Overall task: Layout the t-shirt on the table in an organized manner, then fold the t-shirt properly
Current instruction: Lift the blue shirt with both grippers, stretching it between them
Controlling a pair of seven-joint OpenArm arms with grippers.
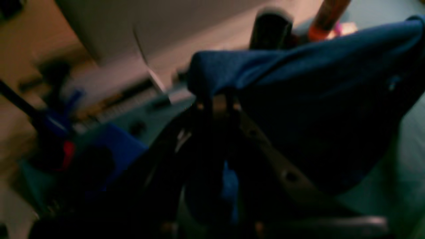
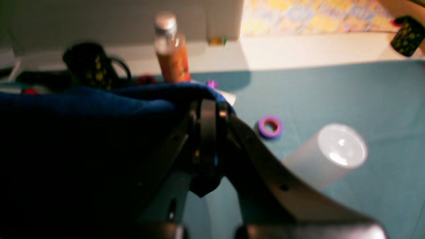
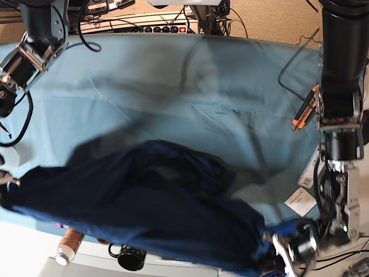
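T-shirt: the t-shirt is dark navy and hangs stretched between the two grippers along the near edge of the table; its middle part sags in folds onto the teal cover.
Left gripper: the left gripper has its fingers together, clamped on one bunched corner of the t-shirt; in the base view it is at the lower right corner.
Right gripper: the right gripper also has its fingers pressed together on an edge of the t-shirt; in the base view its place at the left edge is mostly cut off, so I cannot tell the grip from there.
Right wrist view: a purple tape ring and a white cylinder lying on the teal cover, well apart from the shirt; an orange bottle standing upright behind the fabric; a dark mug beside it.
Only in base view: the whole spread of the garment, and an orange-black tool on the right side of the table.
Left wrist view: very blurred; behind the cloth only dim shapes are visible.
Surface: light teal cloth with soft creases, white rim at the near edge.
Room: a power strip with cables lies beyond the far edge; a paper sheet is at the right.
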